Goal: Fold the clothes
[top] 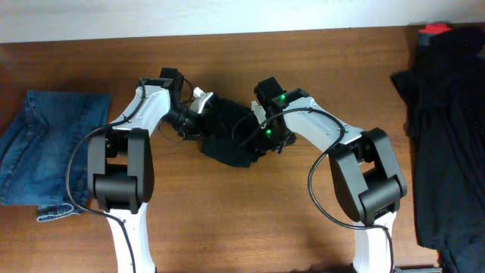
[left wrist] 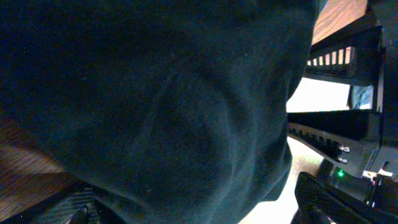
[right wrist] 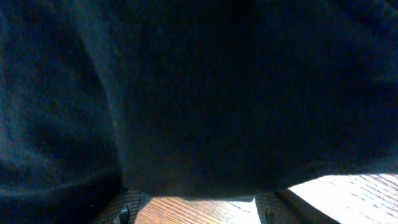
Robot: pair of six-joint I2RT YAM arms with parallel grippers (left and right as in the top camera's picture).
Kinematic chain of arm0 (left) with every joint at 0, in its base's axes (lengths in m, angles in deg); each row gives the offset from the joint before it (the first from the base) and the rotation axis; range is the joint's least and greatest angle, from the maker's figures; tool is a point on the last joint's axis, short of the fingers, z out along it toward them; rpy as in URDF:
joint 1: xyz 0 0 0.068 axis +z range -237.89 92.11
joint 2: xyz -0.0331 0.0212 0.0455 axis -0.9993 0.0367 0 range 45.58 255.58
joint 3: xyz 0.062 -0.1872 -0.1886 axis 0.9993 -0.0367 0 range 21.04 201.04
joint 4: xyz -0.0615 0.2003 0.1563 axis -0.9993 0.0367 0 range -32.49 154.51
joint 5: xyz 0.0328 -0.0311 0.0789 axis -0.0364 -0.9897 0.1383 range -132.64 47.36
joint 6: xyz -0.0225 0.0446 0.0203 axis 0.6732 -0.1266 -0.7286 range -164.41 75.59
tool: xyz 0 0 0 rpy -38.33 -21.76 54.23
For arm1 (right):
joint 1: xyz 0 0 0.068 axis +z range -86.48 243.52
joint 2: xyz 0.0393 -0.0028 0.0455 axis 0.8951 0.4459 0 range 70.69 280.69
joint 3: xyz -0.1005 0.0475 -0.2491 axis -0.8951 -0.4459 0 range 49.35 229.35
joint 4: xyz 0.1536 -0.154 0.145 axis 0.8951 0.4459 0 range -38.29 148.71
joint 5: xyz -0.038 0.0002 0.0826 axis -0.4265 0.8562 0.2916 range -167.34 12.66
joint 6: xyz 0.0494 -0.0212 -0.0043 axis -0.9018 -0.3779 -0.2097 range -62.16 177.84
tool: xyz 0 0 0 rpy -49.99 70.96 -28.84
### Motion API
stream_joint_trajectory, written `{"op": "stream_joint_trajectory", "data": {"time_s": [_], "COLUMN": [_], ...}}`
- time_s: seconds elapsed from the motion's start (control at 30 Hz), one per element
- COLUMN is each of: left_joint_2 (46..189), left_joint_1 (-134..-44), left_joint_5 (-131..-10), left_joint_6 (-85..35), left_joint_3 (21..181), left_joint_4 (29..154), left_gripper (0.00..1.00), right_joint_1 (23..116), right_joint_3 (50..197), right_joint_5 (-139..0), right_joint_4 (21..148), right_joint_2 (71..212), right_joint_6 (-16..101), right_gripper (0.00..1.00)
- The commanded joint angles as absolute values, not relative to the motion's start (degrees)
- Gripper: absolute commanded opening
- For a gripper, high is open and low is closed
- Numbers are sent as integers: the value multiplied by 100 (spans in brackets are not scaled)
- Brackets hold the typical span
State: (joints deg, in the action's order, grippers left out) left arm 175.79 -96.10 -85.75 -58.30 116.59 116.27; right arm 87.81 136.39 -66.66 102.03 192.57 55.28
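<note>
— Whereabouts of black T-shirt (top: pixel 223 144)?

— Lying bunched in a soft heap about midway between the left and right edges of the table (top: pixel 242 220), somewhat nearer the far edge than the near one. Not yet looking folded, nor even spread flat. Showing no clear sleeve, hem or logo.

— And closing in on it?

— Left gripper (top: pixel 198 102) pressing at the heap's left side, right gripper (top: pixel 259 140) at its right side, both seeming to touch cloth. Left: gaping as wide as possible, with cloth filling the wrist view; apparently pinching nothing. Right: failing to tell wide from narrow, with cloth draping over the wrist camera and showing only the roots of the fingers (right wrist: pixel 124 213) at the bottom.

— Farther out?

— Passing blue jeans (top: pixel 45 152) at the left edge and a dark pile of garments (top: pixel 447 129) at the right edge, both well apart from the heap.

— Step in hand, then?

— Probably hunting for a fresh hold on the lump, judging by its shape. Sitting early in the job, with all the folding yet to come.

— Calling for what next?

— Finding two matching spots, likely shoulders or hem corners. Pinching a thin edge only, then lifting and drawing apart to spread flat before attempting any fold. Guarding against catching several layers at once, and against crowding both arms over so small a heap.
</note>
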Motion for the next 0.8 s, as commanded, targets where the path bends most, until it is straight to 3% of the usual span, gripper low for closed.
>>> {"op": "stream_joint_trajectory", "data": {"time_s": [0.0, 0.23, 0.77], "left_joint_2": [18062, 18062, 18062], "left_joint_1": [-9713, -9713, -9713], "left_joint_5": [-7987, -7976, -7978], "left_joint_6": [-5861, -5861, -5859], "left_joint_3": [11366, 11366, 11364], "left_joint_4": [11623, 11581, 11588], "left_gripper": [99, 99, 99], "right_joint_1": [8744, 8748, 8904], "right_joint_3": [13854, 14809, 14535], "right_joint_5": [-6592, -6572, -6535], "right_joint_4": [10407, 10992, 10505], "right_joint_2": [19233, 19021, 20162], "right_joint_6": [5547, 5547, 5552], "right_gripper": [66, 68, 74]}}
